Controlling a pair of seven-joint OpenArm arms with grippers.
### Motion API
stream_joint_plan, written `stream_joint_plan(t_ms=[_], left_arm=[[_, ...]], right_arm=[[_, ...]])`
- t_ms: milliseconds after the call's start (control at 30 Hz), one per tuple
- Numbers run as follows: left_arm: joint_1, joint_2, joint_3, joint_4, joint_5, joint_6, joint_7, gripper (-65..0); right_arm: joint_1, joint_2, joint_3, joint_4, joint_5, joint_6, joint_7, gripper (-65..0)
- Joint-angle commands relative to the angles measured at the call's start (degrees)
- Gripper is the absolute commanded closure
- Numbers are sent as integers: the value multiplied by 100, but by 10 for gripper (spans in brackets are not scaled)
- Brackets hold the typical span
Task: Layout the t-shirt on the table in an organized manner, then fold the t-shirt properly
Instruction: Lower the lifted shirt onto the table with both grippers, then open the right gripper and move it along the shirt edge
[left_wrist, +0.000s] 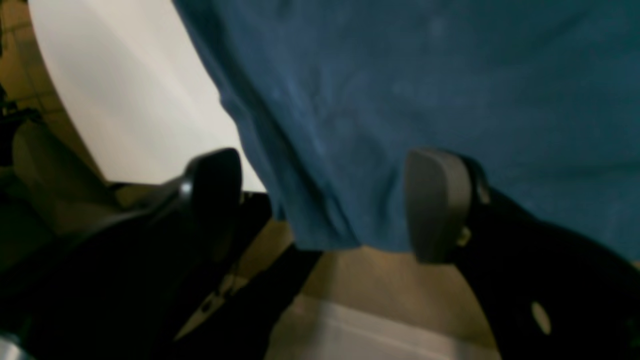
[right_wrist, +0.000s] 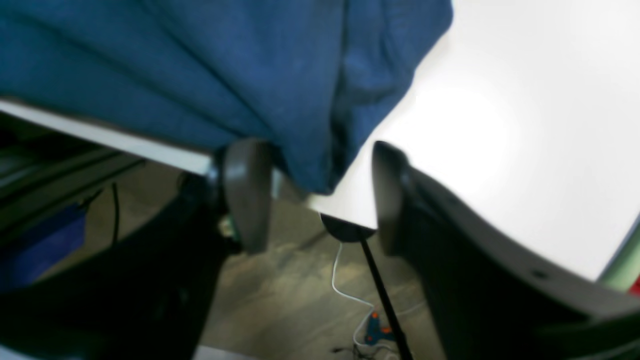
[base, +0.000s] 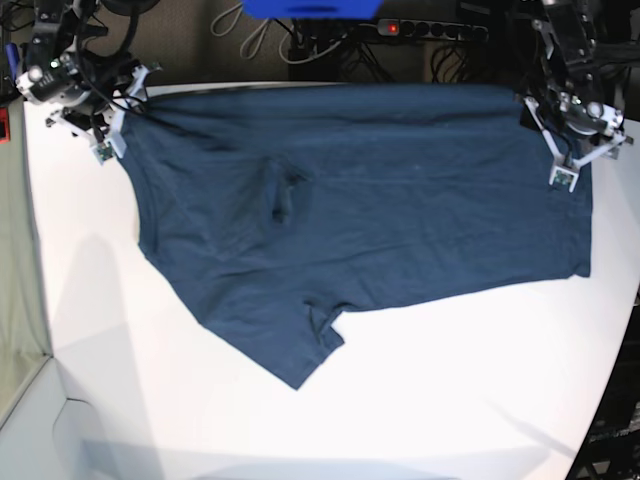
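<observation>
T-shirt (base: 380, 200): dark navy cloth, spread wide across the upper half of the base view; its top edge lies along the table's far rim, and one sleeve points toward the lower centre of the frame. A small bunched crease sits left of the cloth's middle.

Table (base: 450, 400): matte white top with a curved edge; bare surface fills the lower half and the left margin of the base view.

Left gripper (left_wrist: 325, 200): at the upper right of the base view, over the shirt's corner. In the left wrist view its jaws stand apart, released; the cloth's edge hangs between the two pads (left_wrist: 435, 200) without being pinched.

Right gripper (right_wrist: 320, 195): at the upper left of the base view, at the shirt's other top corner. In the right wrist view the jaws are parted and hold nothing; a fold of cloth droops over the table rim into the gap between the fingers (right_wrist: 247, 192).

Floor (right_wrist: 280, 290): brownish, seen below the table edge in the right wrist view, with a white cable (right_wrist: 340, 285) trailing across it.
</observation>
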Motion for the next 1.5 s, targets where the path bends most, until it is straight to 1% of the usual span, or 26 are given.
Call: stream_joint_plan(t_ms=[0,133,233,333,433,567,667,733,800,867,933,1067,1200,1333,1467], left_arm=[[-54,-81,-36,201,51,5,-41,-491],[-80,-45,-317,535,51,5,-15,-491],[-80,7,-669,702,51,5,-32,-491],[-98,-19,-810,711,42,5,-41,-491],[-256,7,-801,702,42,5,-32,-491],[-265,262,-546,737,42,5,-32,-491],[-282,333,-344,649,42,5,-32,-491],[-273,412,-124,517,42,5,-32,-491],[-238,447,-98,377,51,5,-41,-491],[-212,429,-106,192,51,5,-41,-490],[-98,385,-133,-54,103,5,-50,-490],[-62,42,-238,-511,103,22,-50,-490],[-71,-107,-625,-634,77,22,-50,-490],[-62,-89,-836,-221,59,14,-41,-490],[-106,-28,-836,-45,59,14,-32,-490]], right_arm=[[-63,65,38,253,50,5,80,-360],[-178,65,47,587,50,5,71,-367],[-134,56,56,578,24,5,71,-367],[-37,-6,232,578,50,5,71,-367],[218,-50,372,578,41,5,10,-367],[473,-58,364,569,50,5,10,-367],[789,-234,364,569,50,5,10,-367],[956,-287,364,569,50,5,10,-367],[1035,-322,346,569,59,5,1,-367],[1053,-437,249,569,59,5,1,-367],[1044,-445,109,569,59,5,10,-367],[1018,-454,-252,561,59,5,10,-367],[1009,-463,-472,561,59,5,10,-367],[1018,-577,-515,561,41,5,27,-367],[1018,-648,-850,420,33,5,71,-366]])
